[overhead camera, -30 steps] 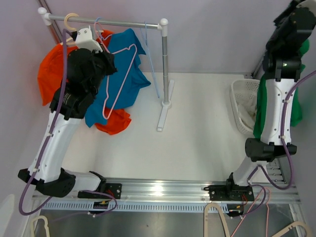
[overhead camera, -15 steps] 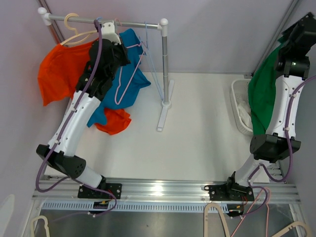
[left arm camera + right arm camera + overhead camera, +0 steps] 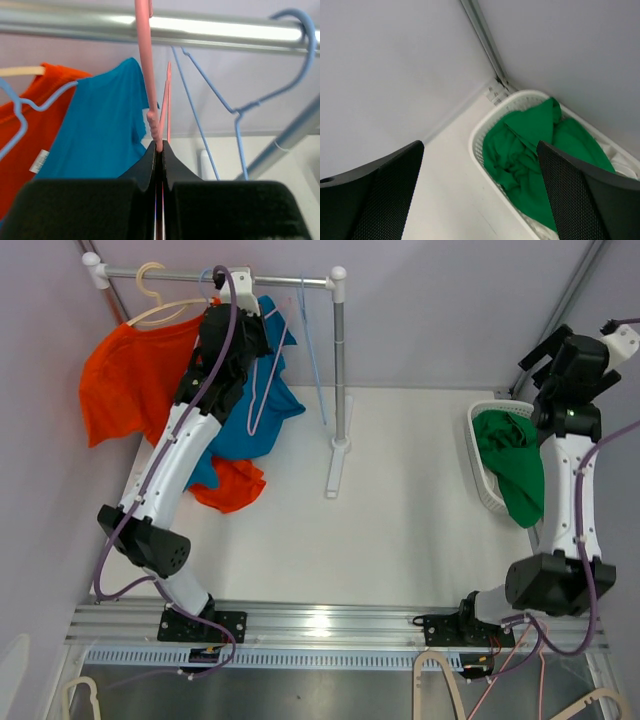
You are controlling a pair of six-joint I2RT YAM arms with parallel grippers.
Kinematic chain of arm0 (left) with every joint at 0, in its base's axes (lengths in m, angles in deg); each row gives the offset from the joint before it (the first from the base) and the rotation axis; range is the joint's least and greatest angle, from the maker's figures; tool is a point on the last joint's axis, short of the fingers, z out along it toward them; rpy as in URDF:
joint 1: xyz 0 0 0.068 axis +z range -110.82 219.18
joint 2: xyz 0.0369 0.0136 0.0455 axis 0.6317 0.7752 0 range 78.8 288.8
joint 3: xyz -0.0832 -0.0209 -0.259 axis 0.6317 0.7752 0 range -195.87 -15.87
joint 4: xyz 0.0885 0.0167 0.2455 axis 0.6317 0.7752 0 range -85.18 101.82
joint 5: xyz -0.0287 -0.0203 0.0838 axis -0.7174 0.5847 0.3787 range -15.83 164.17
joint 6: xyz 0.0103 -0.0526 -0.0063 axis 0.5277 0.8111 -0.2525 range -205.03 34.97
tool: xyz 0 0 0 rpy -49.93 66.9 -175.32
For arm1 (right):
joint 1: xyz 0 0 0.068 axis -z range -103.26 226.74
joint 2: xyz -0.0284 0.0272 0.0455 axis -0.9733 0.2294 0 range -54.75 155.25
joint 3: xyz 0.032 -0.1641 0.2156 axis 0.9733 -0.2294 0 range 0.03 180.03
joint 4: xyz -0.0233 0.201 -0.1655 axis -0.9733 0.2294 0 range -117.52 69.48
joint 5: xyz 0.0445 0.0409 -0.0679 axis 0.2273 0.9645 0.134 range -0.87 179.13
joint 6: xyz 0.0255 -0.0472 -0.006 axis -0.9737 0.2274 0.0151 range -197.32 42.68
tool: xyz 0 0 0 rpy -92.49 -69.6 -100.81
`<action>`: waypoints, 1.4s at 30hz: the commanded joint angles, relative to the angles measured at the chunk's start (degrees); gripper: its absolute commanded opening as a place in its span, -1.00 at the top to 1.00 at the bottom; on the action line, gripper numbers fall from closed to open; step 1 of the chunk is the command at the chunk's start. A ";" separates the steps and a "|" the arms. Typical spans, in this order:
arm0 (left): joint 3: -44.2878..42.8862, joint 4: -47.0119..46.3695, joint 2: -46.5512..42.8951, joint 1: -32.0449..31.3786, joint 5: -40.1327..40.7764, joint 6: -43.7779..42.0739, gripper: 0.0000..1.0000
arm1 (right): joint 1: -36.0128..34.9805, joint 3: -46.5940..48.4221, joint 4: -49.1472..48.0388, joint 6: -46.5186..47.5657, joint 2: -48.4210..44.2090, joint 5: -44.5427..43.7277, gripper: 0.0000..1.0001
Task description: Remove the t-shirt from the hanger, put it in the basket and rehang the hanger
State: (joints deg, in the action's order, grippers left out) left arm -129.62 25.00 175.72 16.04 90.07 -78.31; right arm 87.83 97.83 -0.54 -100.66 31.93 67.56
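Note:
A green t-shirt [image 3: 515,465] lies crumpled in the white basket [image 3: 478,475] at the right, one part draped over its near rim. Above it my right gripper [image 3: 580,340] stands wide open and empty. The right wrist view shows the green t-shirt [image 3: 530,150] below, between the spread fingers of that gripper [image 3: 479,145]. A bare pink hanger [image 3: 262,390] hangs from my left gripper [image 3: 245,325], just under the rail [image 3: 200,278]. In the left wrist view that gripper [image 3: 161,147] is shut on the pink hanger [image 3: 146,75], whose neck rises to the rail [image 3: 75,22].
A blue t-shirt [image 3: 240,420] and an orange t-shirt [image 3: 125,370] hang on the rack, with a bare blue hanger [image 3: 310,350] beside them. The rack's post [image 3: 340,370] stands mid-table. An orange cloth [image 3: 232,485] lies below the blue shirt.
My right gripper opened and let go of the green t-shirt, which dropped into the basket. The left arm carried the pink hanger toward the rail.

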 commanded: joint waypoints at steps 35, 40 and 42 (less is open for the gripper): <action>13.28 -18.34 -6.21 -4.46 -14.37 -9.53 -0.66 | -10.56 -9.03 -6.42 3.65 -13.55 -0.85 -0.99; 16.63 -15.18 -10.78 -4.29 -13.71 -8.57 -0.99 | -12.66 -8.50 -5.28 3.99 -13.81 -1.20 -0.99; 17.51 -13.95 -13.68 -3.94 -14.05 -8.22 -0.99 | -13.46 -8.50 -4.75 4.52 -14.34 -1.55 -0.99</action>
State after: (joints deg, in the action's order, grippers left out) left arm -112.95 11.65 167.13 11.85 79.09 -87.36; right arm 75.90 87.52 -5.28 -97.62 19.49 67.37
